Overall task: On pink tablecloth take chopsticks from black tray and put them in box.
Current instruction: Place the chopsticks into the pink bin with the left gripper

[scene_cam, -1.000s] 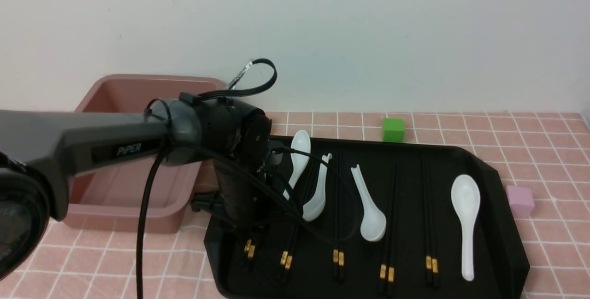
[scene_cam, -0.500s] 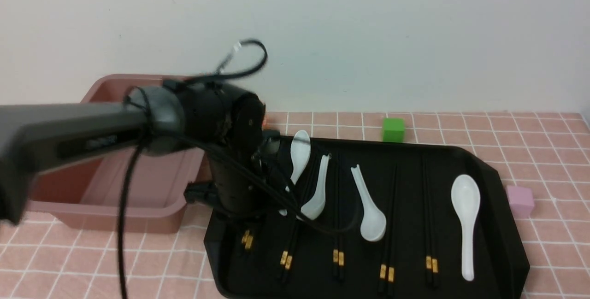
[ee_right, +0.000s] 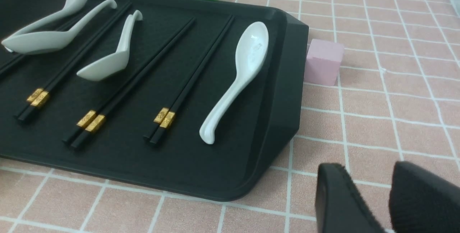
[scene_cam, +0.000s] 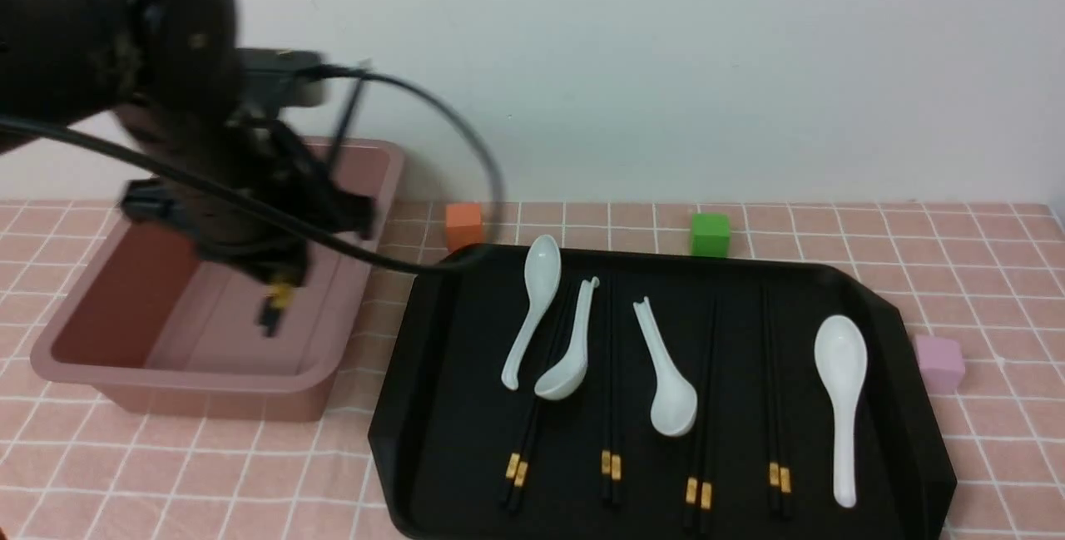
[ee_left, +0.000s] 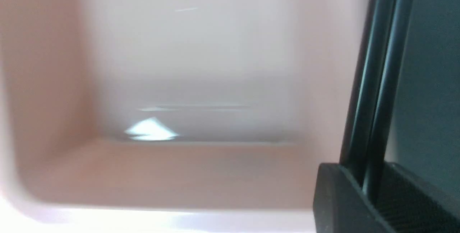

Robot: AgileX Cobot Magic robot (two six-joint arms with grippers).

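My left gripper (scene_cam: 270,278) is shut on a pair of black chopsticks (scene_cam: 274,307) and holds them over the inside of the dusty-pink box (scene_cam: 208,386); their gold band shows below the wrist. In the left wrist view the pair (ee_left: 377,82) is clamped between the jaws of the left gripper (ee_left: 370,182), with the box's inner wall (ee_left: 179,172) behind. Several more chopstick pairs (scene_cam: 611,440) lie on the black tray (scene_cam: 416,332). My right gripper (ee_right: 373,193) is open and empty, low over the pink tablecloth (ee_right: 377,100) beside the tray's near right corner (ee_right: 280,93).
Several white soup spoons (scene_cam: 840,390) lie among the chopsticks on the tray. An orange cube (scene_cam: 463,225) and a green cube (scene_cam: 710,234) stand behind the tray, and a pink cube (scene_cam: 938,363) stands right of it. A wall is close behind.
My left arm has lifted the leftmost chopstick pair off the tray and swung up and to the left, over the box. The rest on the tray has not moved.
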